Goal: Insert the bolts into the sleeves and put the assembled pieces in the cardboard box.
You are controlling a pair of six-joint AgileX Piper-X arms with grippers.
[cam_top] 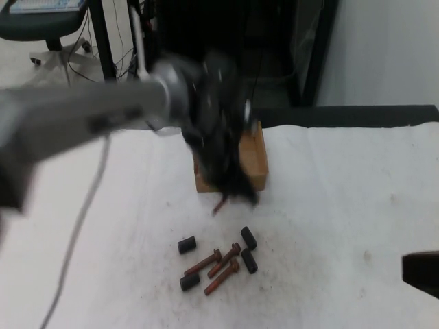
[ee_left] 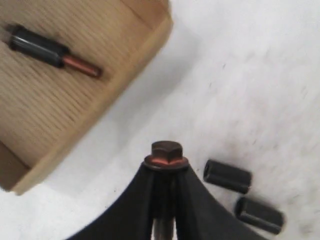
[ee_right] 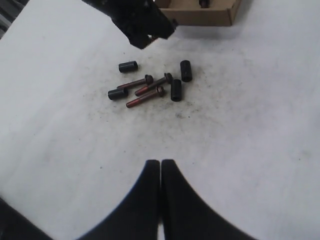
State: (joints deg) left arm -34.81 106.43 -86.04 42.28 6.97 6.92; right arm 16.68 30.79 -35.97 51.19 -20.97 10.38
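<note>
My left gripper (ee_left: 166, 169) is shut on a copper bolt (ee_left: 166, 151), hex head poking out past the fingertips. In the high view it (cam_top: 230, 186) hangs over the front edge of the cardboard box (cam_top: 255, 159), the bolt (cam_top: 219, 204) sticking out below. An assembled bolt-and-sleeve piece (ee_left: 47, 49) lies inside the box (ee_left: 130, 85). Three loose bolts (cam_top: 221, 264) and several black sleeves (cam_top: 249, 260) lie on the white bench in front of the box. My right gripper (ee_right: 160, 164) is shut on nothing, well above the bench's right side, short of the bolts (ee_right: 146, 91).
The white cloth-covered bench (cam_top: 343, 205) has open room left and right of the parts. The left arm (cam_top: 82, 116) crosses the bench's left rear. A cable (cam_top: 82, 212) trails over the left side. A chair base and table legs stand behind the bench.
</note>
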